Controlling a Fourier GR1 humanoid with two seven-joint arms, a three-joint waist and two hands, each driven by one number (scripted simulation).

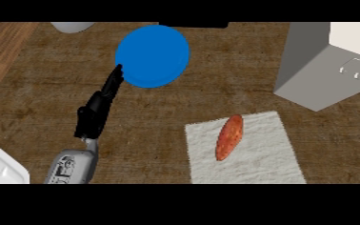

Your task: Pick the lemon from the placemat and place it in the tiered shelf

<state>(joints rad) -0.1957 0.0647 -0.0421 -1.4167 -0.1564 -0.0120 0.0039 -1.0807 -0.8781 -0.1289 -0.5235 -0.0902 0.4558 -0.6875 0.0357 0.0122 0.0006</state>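
Presently the elongated orange-red item (229, 137), not visibly a lemon, lies on the white placemat (271, 164), long axis running near-to-far with a slight rightward lean. Only the left hand (98, 107) shows, well to its left, fingers straight, holding nothing, tips above the table, overlapping the blue plate's left edge in view.

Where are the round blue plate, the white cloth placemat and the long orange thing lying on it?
Round blue plate (153, 55): head view, the middle of its face.
White cloth placemat (271, 159): head view, a bare patch right of the orange thing.
Long orange thing (229, 137): head view, its middle, lying on the placemat.
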